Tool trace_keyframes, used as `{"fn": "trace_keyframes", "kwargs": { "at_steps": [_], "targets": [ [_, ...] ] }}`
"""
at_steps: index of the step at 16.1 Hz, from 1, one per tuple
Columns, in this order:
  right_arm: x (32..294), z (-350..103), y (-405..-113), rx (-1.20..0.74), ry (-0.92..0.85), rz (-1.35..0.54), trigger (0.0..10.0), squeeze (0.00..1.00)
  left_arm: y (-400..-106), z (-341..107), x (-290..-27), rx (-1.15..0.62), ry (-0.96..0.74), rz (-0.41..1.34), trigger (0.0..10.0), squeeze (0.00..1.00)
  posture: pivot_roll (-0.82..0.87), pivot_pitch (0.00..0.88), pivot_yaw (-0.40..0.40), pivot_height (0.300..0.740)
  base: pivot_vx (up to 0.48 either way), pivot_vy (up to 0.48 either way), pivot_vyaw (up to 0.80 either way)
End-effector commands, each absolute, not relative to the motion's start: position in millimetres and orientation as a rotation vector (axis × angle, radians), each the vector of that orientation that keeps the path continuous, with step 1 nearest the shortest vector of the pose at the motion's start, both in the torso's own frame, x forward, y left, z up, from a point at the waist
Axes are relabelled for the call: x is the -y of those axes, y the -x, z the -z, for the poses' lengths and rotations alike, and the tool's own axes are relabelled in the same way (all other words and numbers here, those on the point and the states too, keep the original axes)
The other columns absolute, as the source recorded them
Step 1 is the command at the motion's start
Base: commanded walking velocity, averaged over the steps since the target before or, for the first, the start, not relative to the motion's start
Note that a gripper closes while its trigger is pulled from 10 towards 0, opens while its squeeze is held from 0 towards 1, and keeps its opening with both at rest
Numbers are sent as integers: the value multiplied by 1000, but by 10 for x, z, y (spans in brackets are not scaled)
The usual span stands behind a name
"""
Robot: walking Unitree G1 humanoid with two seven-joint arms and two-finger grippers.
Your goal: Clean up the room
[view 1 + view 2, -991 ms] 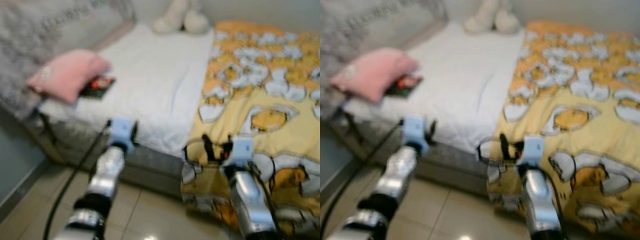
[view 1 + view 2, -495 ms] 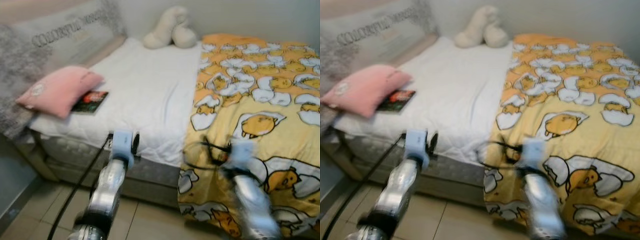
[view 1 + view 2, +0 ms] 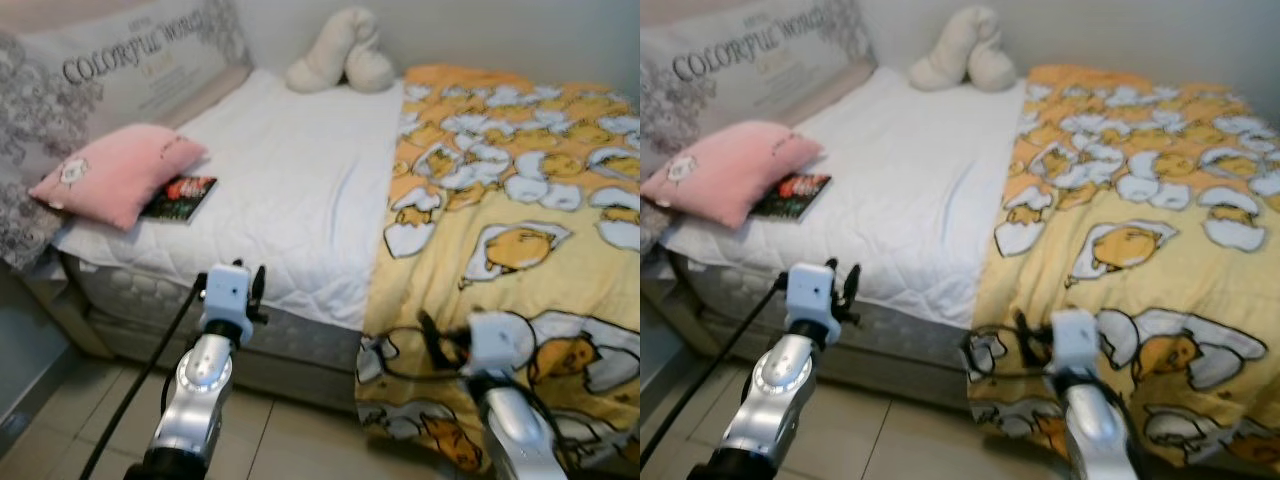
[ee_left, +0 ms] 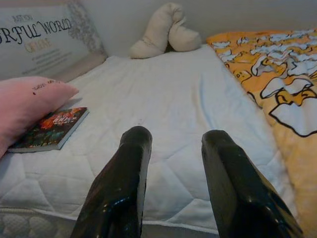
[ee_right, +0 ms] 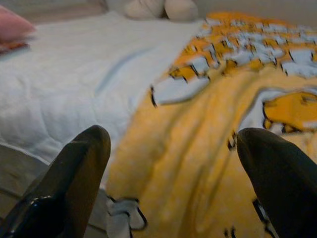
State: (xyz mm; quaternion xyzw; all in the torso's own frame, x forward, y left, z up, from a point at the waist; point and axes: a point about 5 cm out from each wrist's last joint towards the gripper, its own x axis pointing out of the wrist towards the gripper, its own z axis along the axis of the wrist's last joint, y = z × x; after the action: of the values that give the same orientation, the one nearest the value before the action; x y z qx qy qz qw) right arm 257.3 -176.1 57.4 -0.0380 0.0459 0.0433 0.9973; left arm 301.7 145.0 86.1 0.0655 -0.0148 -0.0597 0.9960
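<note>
A bed (image 3: pixel 290 190) with a white quilted cover is taking up most of the scene, and a yellow blanket (image 3: pixel 520 200) printed with egg-and-chick cartoons is lying over its right half, draping down over the near edge toward the tiled floor (image 3: pixel 300 440). A long grey cushion (image 3: pixel 130 70) printed with the words "COLORFUL WORLD" is leaning at the head of the bed on the left, and a pink pillow (image 3: pixel 115 172) is sitting in front of it. A cream plush toy (image 3: pixel 340 55) is lying at the far side of the bed by the wall. A dark-covered book (image 3: pixel 180 196) is resting flat on the white cover, tucked partly under the pink pillow. The left gripper (image 4: pixel 171 144) is hovering before the near edge of the mattress, its two black fingers parted and holding nothing. The right gripper (image 5: pixel 173 148) is hanging just above the draped blanket edge, its fingers spread wide and empty.
</note>
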Motion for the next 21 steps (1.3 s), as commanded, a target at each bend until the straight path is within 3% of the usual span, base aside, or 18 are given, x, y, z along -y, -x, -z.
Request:
{"fn": "trace_keyframes", "kwargs": {
  "at_steps": [1, 7, 11, 14, 18, 20, 21],
  "targets": [
    [1769, -542, -2590, -119, 71, -83, 10000, 0, -2975, -820, -1516, 2, -142, 94, 10000, 0, 51, 0, 53, 740, 0, 0, 0],
    [1695, -505, -2690, -140, 45, -84, 10000, 0, -2957, -798, -1562, -39, -132, 31, 10000, 0, 109, 0, 29, 740, 182, -331, 0],
    [1636, -529, -2735, -115, 21, -97, 10000, 0, -2969, -777, -1568, -67, -105, -3, 10000, 0, 122, 0, 23, 740, 201, -402, 516],
    [1633, -559, -2762, -102, 10, -108, 10000, 0, -2993, -701, -1509, -130, -85, 44, 10000, 0, 120, 0, 26, 740, 0, 0, 467],
    [1662, -547, -2731, -88, -36, -114, 10000, 0, -2954, -778, -1589, -67, -207, 23, 10000, 0, 116, 0, 37, 740, 0, 0, 464],
    [1717, -496, -2690, -105, -33, -107, 10000, 0, -2866, -800, -1542, -31, -231, 114, 10000, 0, 120, 0, 39, 740, 0, 0, 469],
    [1730, -473, -2688, -115, -33, -106, 10000, 0, -2891, -752, -1540, -82, -161, 96, 10000, 0, 124, 0, 37, 740, 0, 0, 463]
  ]
}}
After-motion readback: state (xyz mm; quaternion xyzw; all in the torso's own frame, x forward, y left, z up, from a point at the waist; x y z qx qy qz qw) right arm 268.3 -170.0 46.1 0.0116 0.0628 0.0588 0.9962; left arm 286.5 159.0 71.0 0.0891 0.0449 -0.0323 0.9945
